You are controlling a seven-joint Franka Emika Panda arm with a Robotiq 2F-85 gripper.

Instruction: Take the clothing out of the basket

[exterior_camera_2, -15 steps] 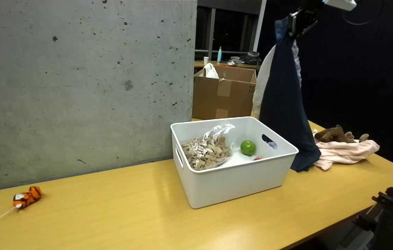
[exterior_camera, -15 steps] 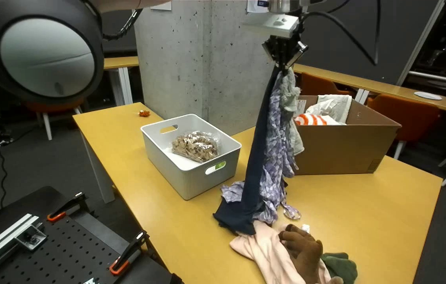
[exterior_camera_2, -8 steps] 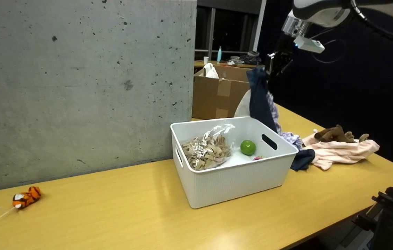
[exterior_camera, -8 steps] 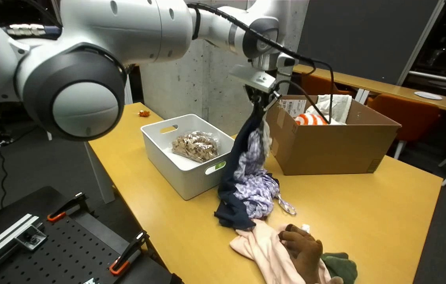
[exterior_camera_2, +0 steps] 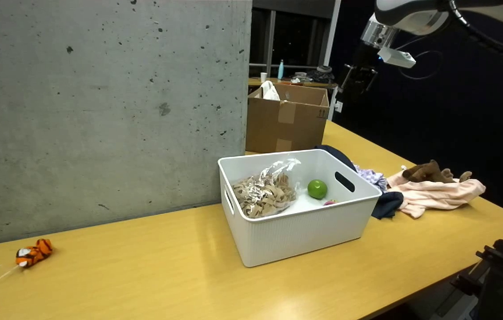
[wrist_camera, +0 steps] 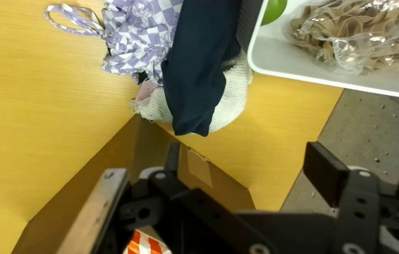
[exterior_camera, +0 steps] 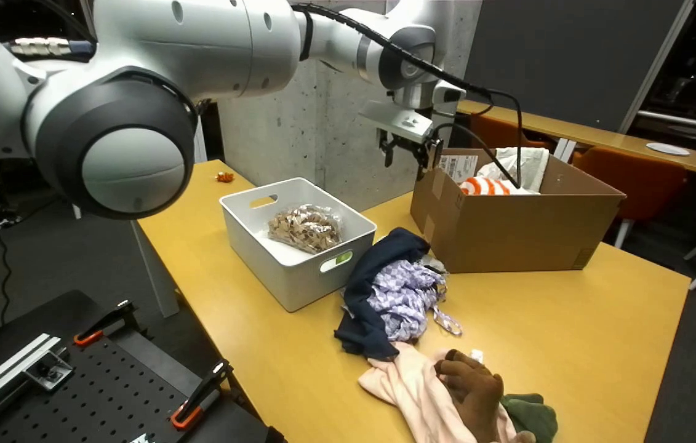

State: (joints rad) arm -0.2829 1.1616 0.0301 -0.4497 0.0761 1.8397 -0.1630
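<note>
A heap of clothing lies on the table between the basket and the cardboard box: a navy garment (exterior_camera: pixel 363 307), a purple checkered one (exterior_camera: pixel 406 301) and a pale knitted one (wrist_camera: pixel 233 100) partly under the navy cloth. The white basket (exterior_camera_2: pixel 304 242) shows no clothing inside in an exterior view. It holds a clear bag of tan strips (exterior_camera_2: pixel 262 195), a green round fruit (exterior_camera_2: pixel 317 189) and a small pink item (exterior_camera_2: pixel 330 202). Above the heap, beside the box, my gripper (wrist_camera: pixel 247 160) hangs open, its fingers (wrist_camera: pixel 326 173) wide apart with nothing between them.
A cardboard box (exterior_camera: pixel 526 237) with white and orange-striped cloth stands close to my gripper. Pink cloth (exterior_camera: pixel 412 394), a brown soft item (exterior_camera: pixel 477 397) and green cloth (exterior_camera: pixel 529 418) lie at the near end. A concrete pillar (exterior_camera_2: pixel 109 111) rises behind the basket.
My gripper has come down and towards the basket with the bundle of clothing, then opened. The clothing has dropped from it and now lies crumpled on the table beside the basket.
</note>
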